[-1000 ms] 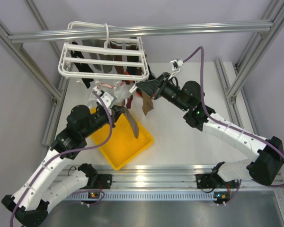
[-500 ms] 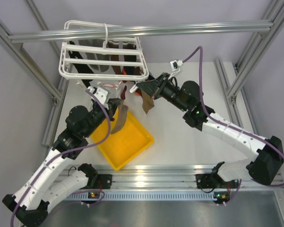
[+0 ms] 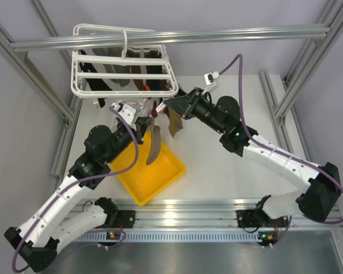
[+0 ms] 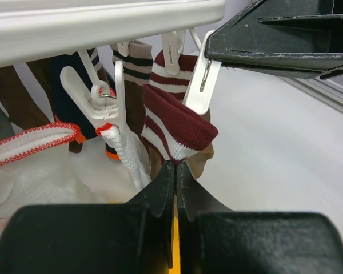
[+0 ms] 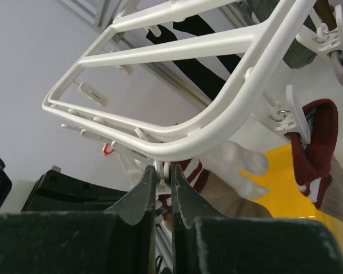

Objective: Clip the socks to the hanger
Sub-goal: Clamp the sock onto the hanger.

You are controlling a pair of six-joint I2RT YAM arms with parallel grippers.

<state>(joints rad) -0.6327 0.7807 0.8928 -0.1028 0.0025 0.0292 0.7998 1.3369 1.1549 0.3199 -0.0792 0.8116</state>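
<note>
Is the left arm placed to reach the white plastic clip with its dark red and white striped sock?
Probably yes. The left gripper holds the dark red and white striped sock with its cuff right against the white plastic clip, which the right gripper appears to pinch; nothing stands between.

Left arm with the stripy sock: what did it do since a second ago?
The left gripper, shut on the striped sock, carried it toward the clips of the hanger, which rocked slightly. The right gripper stayed put, pinching a clip.
</note>
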